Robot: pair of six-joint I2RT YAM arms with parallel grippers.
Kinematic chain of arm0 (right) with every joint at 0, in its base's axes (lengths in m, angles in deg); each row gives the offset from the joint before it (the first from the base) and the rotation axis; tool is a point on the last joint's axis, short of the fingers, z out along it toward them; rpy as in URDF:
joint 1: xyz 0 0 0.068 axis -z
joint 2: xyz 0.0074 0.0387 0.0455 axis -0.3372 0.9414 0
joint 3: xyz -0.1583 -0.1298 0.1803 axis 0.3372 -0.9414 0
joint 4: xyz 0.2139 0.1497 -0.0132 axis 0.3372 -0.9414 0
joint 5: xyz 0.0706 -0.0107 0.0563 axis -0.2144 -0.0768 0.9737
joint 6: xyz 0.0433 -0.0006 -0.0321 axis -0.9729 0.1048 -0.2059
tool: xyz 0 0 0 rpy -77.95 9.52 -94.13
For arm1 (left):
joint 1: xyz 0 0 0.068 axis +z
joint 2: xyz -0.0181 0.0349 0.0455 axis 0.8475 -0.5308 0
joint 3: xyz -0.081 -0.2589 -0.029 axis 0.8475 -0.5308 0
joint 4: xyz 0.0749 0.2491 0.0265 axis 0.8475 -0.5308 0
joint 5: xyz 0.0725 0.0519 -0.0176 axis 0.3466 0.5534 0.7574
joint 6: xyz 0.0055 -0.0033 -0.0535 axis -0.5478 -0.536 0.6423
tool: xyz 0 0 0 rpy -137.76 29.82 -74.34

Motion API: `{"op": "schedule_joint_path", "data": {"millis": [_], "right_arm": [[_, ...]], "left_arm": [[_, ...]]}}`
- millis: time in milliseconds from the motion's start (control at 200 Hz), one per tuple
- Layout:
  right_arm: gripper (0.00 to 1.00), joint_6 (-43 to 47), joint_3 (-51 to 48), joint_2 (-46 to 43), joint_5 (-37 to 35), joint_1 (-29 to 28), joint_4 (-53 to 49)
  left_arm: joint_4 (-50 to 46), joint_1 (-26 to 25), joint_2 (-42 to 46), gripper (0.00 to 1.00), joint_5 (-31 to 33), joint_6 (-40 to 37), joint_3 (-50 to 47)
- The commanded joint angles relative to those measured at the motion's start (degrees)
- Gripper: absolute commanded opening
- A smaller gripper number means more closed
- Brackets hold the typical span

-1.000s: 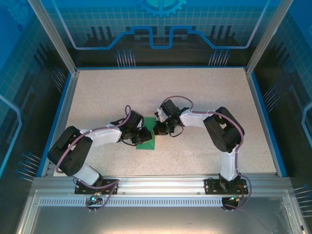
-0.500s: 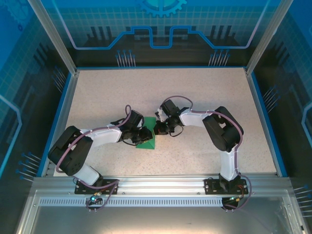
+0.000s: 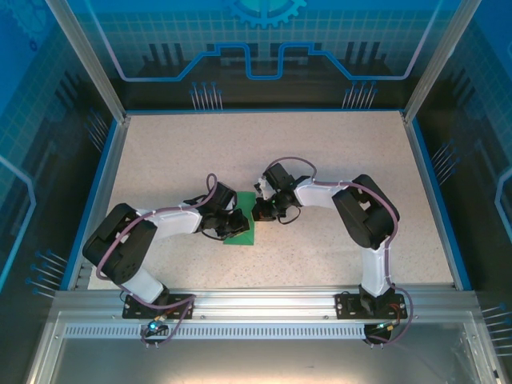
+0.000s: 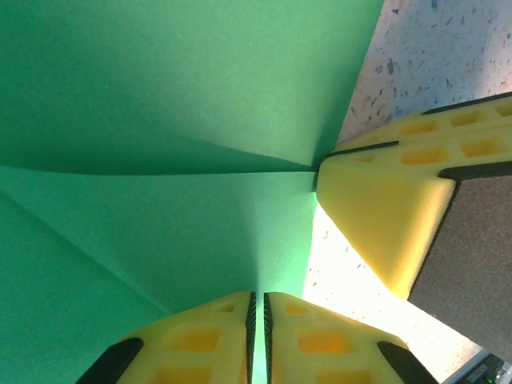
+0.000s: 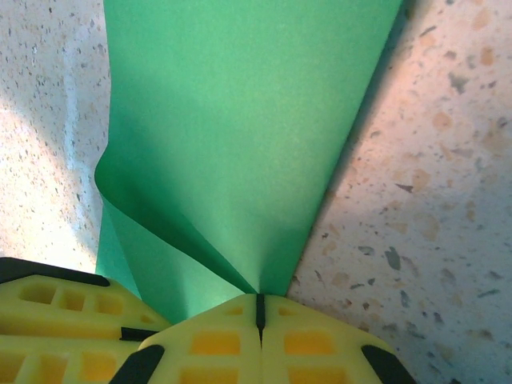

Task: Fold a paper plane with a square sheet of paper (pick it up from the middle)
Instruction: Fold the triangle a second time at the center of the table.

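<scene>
Near edge, top view: two arm bases bolted to metal rail (image 3: 264,310). L arm (image 3: 132,248) bent in from the left, R arm (image 3: 364,212) bent in from the right, wrists meeting a bit near of table centre.

Just past the bases, btwn the wrists: sheet of paper (image 3: 244,238), green, lying on speckled table (image 3: 336,152). Already creased, not a flat square. L gripper (image 3: 238,224) on its left part, R gripper (image 3: 260,210) at its right-far part. Tips close to each other, w/ paper under both.

L wrist cam, close up: slightly open just above the sheet, still closing. Yellow fingers (image 4: 196,344) almost touching, w/ a thin green strip visible btwn them. Sharp crease across the sheet from left to its right corner, one ply lifted over the other, shadow along the fold. Tip of the other gripper's yellow finger touching that corner, grey pad facing near. Bare table top right.

R wrist cam, close up: clamped shut, grasping the sheet. Two yellow fingertips (image 5: 216,344) pressed together, green paper coming out of the seam and fanning away towards far. Left edge of sheet curled up in a soft roll; right edge straight, lying on the table.

Farther: speckled surface up to blue rim (image 3: 264,111), then dark panel w/ blue line pattern (image 3: 264,48) behind.
</scene>
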Motion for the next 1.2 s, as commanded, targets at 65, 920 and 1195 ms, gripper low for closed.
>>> {"op": "schedule_joint_path", "data": {"millis": [65, 920, 1195], "right_arm": [[0.05, 0.34, 1.25, 1.16, -0.18, 0.52, -1.06], [0.19, -5.8, -7.96, -11.23, -2.45, -2.35, 2.34], [0.13, -8.23, -9.62, -9.25, 0.05, -3.75, 5.4]], "left_arm": [[-1.64, 0.44, -1.33, 0.14, -0.1, 0.73, 0.95], [-2.15, 0.35, -2.08, 0.11, 1.8, 3.69, 0.39], [-0.59, 0.35, -0.55, 0.13, 0.55, 2.48, 0.16]]}}
